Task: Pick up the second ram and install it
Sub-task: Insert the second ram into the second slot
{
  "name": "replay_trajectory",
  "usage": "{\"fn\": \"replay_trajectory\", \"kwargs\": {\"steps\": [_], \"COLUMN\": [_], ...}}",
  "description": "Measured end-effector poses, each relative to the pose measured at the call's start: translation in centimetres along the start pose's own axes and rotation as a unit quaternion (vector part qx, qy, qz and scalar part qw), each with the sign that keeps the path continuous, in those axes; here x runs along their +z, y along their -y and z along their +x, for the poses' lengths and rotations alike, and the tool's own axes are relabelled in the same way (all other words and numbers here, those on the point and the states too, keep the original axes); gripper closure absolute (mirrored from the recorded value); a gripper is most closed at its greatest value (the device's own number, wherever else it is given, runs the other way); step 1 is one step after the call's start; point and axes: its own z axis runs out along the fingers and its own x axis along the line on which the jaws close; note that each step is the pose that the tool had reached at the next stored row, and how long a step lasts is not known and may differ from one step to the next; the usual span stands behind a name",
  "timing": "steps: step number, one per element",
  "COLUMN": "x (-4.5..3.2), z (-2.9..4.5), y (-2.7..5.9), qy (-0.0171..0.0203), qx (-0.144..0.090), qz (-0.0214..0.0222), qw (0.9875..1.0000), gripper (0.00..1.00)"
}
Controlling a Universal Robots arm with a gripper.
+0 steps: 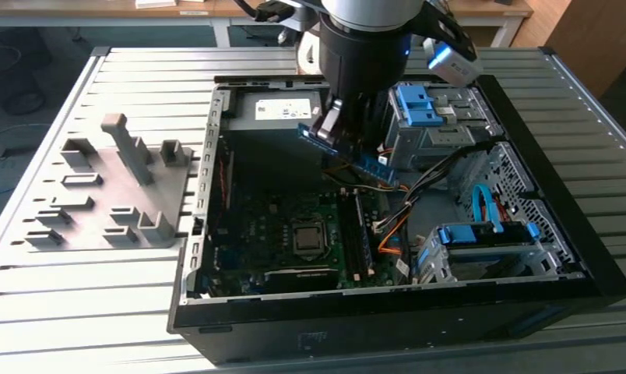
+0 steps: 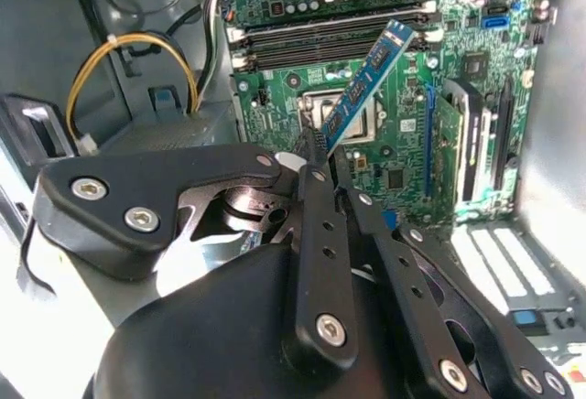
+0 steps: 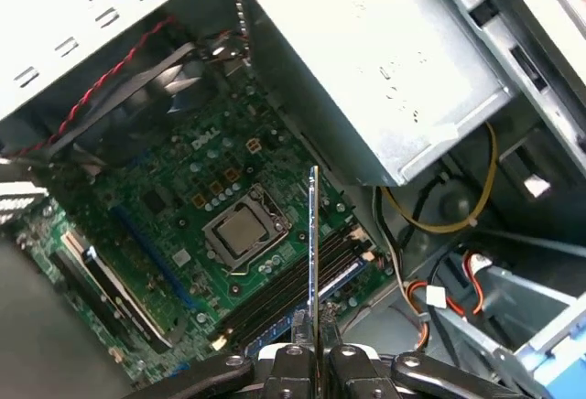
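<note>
**Above the open computer case (image 1: 396, 315), a memory stick (image 1: 371, 165) is pinched in the gripper (image 1: 332, 140)**

Seen from the exterior view, the arm (image 1: 365, 39) comes straight down into the case. Its gripper is pressed together around the middle of the stick. The stick hangs in the air and slants down toward the exterior view's right. It is high over the green board (image 1: 261, 226). A gray metal box (image 1: 276, 109) is close on the exterior view's left. Blue drive holders (image 1: 417, 105) and a bunch of wires (image 1: 396, 226) are close on the exterior view's right. A gray block (image 1: 116, 187) with pegs lies on the table (image 1: 126, 70), well apart from the case.

Looking through the second wrist view, the two black fingers (image 2: 320, 234) meet at their tips and squeeze the middle of the memory stick (image 2: 366, 79). The gripper (image 2: 316, 147) points at the green board (image 2: 385, 161). The stick pokes out over the square chip holder (image 2: 322, 104), toward the long black slots (image 2: 330, 47). Yellow wires (image 2: 137, 47) loop off to one side, away from the stick.

Looking through the first wrist view, the memory stick (image 3: 313, 243) shows as a thin line, seen from its edge. It rises from the gripper (image 3: 313, 349). It crosses over the long black slots (image 3: 293, 294) at an angle, just beside the chip holder (image 3: 240, 232). The gray metal box (image 3: 385, 70) is near one side. There is open room over the green board (image 3: 183, 188) on the other side.
</note>
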Motion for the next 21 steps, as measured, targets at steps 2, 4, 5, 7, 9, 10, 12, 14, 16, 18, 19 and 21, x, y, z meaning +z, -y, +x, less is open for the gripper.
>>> {"fn": "replay_trajectory", "kwargs": {"steps": [2,4,5,7,9,10,12,14,16,18,19,21], "x": [0.00,0.01,0.01,0.02,0.03,0.03,0.04,0.05,0.05,0.05,0.06,0.06], "z": [0.00,0.00,0.00,0.00,0.00,0.00,0.00,0.00,0.00,0.00,0.01,0.00], "y": [0.00,0.00,0.00,0.00,0.00,0.00,0.00,0.00,0.00,0.00,0.00,0.00], "qy": [0.0001,0.0004,0.0004,0.0006,0.0007,0.0008,0.0010,0.0012,0.0013,0.0015,0.0016,0.0017], "qx": [0.013,0.027,0.033,0.046,0.059,0.065,0.079,0.092,0.105,0.118,0.123,0.135], "qz": [0.0009,0.0017,0.0022,0.0030,0.0039,0.0043,0.0052,0.0061,0.0069,0.0077,0.0081,0.0089], "qw": [0.9999,0.9996,0.9994,0.9989,0.9983,0.9979,0.9969,0.9958,0.9945,0.9930,0.9923,0.9908], "gripper": [0.86,0.86,0.86,0.86,0.86,0.86,0.86,0.86,0.86,0.86,0.86,0.86]}}
